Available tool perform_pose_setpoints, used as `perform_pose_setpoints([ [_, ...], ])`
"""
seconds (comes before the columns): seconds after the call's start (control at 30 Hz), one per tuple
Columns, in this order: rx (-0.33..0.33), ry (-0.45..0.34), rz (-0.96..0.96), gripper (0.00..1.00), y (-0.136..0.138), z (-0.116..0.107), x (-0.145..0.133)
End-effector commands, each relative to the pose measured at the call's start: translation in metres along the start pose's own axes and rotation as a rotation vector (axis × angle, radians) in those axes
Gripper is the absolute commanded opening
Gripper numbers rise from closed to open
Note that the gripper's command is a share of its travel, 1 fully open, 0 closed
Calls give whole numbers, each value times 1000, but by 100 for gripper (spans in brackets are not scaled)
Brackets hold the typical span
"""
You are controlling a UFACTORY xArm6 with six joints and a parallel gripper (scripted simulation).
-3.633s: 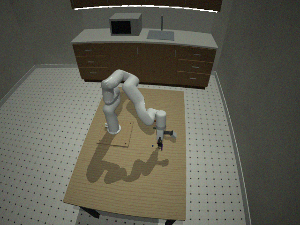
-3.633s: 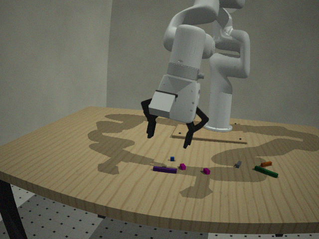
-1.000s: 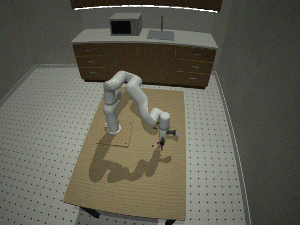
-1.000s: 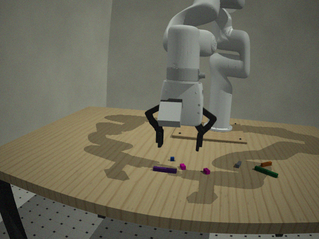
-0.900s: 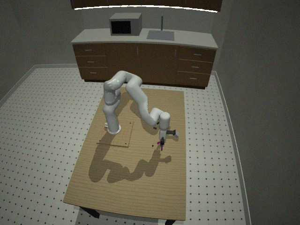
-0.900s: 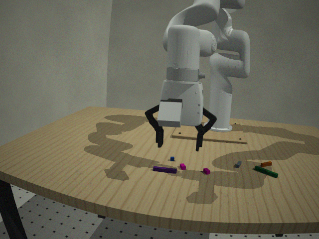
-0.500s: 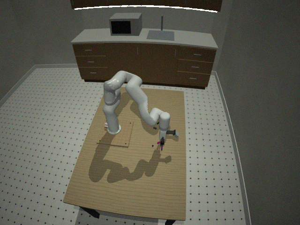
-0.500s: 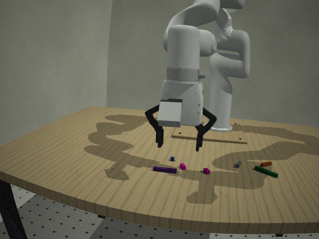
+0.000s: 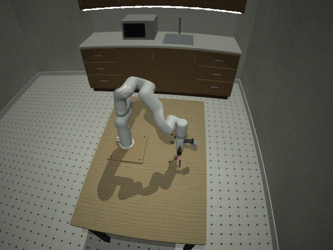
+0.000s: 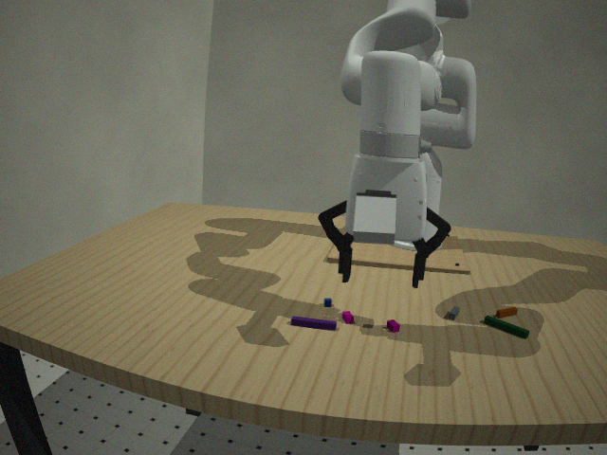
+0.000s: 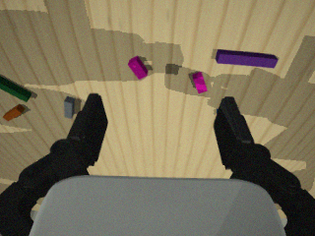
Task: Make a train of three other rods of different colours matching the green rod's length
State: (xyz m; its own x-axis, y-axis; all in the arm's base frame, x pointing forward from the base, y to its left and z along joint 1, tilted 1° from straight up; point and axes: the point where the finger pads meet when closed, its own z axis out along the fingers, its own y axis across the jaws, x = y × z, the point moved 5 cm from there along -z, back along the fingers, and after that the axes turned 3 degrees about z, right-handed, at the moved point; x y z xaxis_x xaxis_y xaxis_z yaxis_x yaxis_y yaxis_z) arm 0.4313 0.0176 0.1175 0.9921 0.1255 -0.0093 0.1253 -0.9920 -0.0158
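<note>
In the exterior view, the gripper (image 9: 179, 153) (image 10: 380, 283) (image 11: 160, 109) hangs above the table (image 9: 150, 210) (image 10: 147, 294) (image 11: 159, 152), its fingertips over the space between the rods at left and those at right. The purple rod (image 9: 179, 163) (image 10: 313, 323) (image 11: 246, 58) lies flat on the near left, outside the span of the fingers. Just to its right is the left magenta rod (image 9: 176, 158) (image 10: 348, 317) (image 11: 199, 82), and farther right, apart from it, the right magenta rod (image 10: 393, 325) (image 11: 138, 68). The blue rod (image 9: 169, 162) (image 10: 327, 302) sits beyond the purple one, on the far side; in the wrist view a finger hides nearly all of it.

At right, the grey rod (image 9: 171, 141) (image 10: 453, 312) (image 11: 69, 107) lies at a slant. Past it, the green rod (image 9: 175, 137) (image 10: 506, 327) (image 11: 15, 88) slants toward the near right, with the orange rod (image 9: 171, 134) (image 10: 506, 312) (image 11: 13, 112) close by on its far side. The rods lie separately, turned different ways; no three form a train.

On the counter (image 9: 215, 44) at the far end of the room, the sink (image 9: 178, 39) is set to the right of the microwave (image 9: 139, 26).

The jaws are spread wide, holding nothing and touching no rod.
</note>
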Motion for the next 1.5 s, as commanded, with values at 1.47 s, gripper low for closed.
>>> perform_pose_setpoints([
  [1.47, -5, 6, 3, 100, -144, 0, -76],
])
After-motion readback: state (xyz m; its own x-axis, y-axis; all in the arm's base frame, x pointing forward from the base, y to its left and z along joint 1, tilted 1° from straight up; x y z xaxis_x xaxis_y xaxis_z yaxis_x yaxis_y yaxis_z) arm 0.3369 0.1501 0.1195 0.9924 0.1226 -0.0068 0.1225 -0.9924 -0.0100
